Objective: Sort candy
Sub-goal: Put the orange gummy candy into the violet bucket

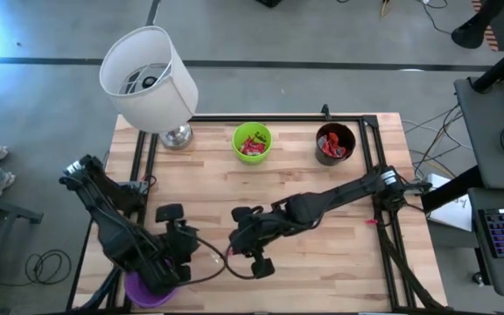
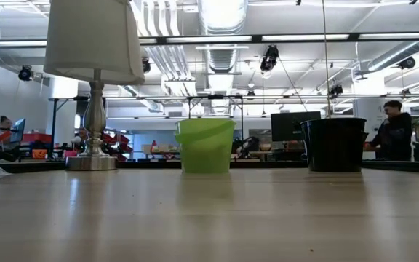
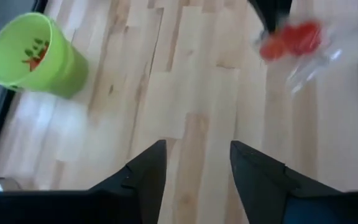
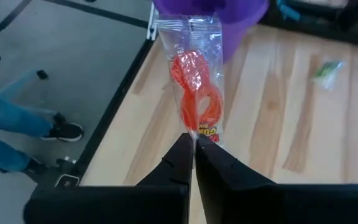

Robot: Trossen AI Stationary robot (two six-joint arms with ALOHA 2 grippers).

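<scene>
Candy, one clear packet (image 4: 194, 81) with orange-red rings inside, hangs from the right gripper (image 4: 193, 146), whose fingers are pressed together on the packet's end. The long axis of the packet runs straight out from the fingertips toward the purple cup (image 4: 229, 15), and its far end is still well short of the cup's wall. In the high view this gripper is high over the near middle of the wooden table (image 1: 304, 184), and the purple cup (image 1: 147, 293) stands at the near left corner, under the left arm. The left gripper (image 3: 194, 165) hovers beside it with its fingers apart and nothing between them. I judge the coming move must carry the packet toward this cup. A small green candy (image 4: 327, 68) lies on the table near the cup. The green cup (image 1: 252, 143) and the black cup (image 1: 335, 144) stand far back, both with candy inside.
</scene>
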